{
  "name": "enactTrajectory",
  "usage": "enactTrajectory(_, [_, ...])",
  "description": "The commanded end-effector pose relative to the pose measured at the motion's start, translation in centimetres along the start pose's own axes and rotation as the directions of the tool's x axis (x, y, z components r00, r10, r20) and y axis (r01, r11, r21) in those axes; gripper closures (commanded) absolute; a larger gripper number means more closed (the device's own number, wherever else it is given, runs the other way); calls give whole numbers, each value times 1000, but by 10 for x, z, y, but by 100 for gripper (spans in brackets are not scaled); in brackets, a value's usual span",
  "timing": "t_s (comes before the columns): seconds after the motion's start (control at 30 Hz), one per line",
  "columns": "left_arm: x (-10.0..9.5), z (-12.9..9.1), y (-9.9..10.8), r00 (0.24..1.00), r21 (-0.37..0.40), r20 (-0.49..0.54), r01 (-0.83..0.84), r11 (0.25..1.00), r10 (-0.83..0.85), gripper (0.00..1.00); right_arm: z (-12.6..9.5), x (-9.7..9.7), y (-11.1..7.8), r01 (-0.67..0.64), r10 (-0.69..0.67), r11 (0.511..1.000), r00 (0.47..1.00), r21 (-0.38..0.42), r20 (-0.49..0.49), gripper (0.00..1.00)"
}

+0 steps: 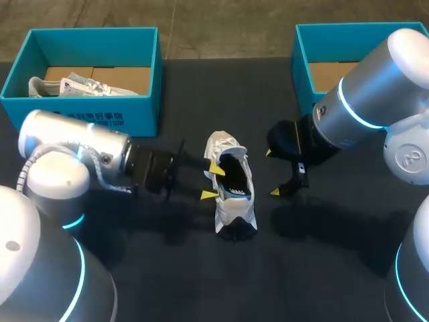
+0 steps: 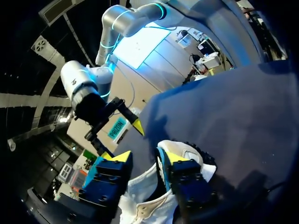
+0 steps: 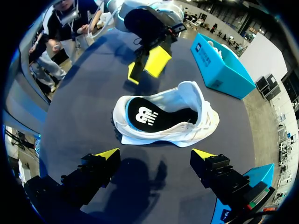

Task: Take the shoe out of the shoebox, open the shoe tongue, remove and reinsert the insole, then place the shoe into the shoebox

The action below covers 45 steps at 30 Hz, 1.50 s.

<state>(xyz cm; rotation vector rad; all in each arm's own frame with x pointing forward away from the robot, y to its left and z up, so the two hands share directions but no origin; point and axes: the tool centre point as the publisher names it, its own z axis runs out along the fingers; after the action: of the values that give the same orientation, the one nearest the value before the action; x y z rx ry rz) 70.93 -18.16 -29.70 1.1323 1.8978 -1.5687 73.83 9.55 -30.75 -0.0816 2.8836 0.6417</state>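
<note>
White mesh sneaker point(image 1: 234, 209) with a black insole point(image 3: 149, 116) lies on the dark tabletop point(image 1: 167, 268) between the two grippers. The left gripper point(image 1: 210, 181) reaches in sideways at its collar, fingers half-open and closing, the side wall between them; whether they touch it cannot be told. The right gripper point(image 3: 155, 154) is spread wide, the sneaker just ahead of it, untouched. Behind the left gripper's arm stands a teal cardboard shoebox point(image 1: 100, 117) holding another pale shoe point(image 1: 67, 86).

Robotics lab, silver left arm point(image 1: 74, 157) and right arm point(image 1: 375, 87), dark table point(image 1: 167, 282), teal shoebox point(image 1: 144, 114)
</note>
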Motion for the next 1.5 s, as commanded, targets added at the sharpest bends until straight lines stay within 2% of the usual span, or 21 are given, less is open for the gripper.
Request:
enactTrajectory(0.03, [-8,-19,-5,993,22,-119,-14,1000,17,100,2,1,1,-1,1,1000,1000,3,3,0])
enactTrajectory(0.27, [-9,-31,-12,960,61,-266,-70,996,84,100,2,1,1,-1,1,1000,1000,3,3,0])
enactTrajectory(0.47, [-9,-40,-26,899,127,-403,-134,983,175,100,2,1,1,-1,1,1000,1000,3,3,0])
enactTrajectory(0.6, [-15,-50,-35,845,143,-491,-161,977,211,100,2,1,1,-1,1,1000,1000,3,3,0])
enactTrajectory(1.5, [-15,-50,-35,845,143,-491,-161,977,211,100,2,1,1,-1,1,1000,1000,3,3,0])
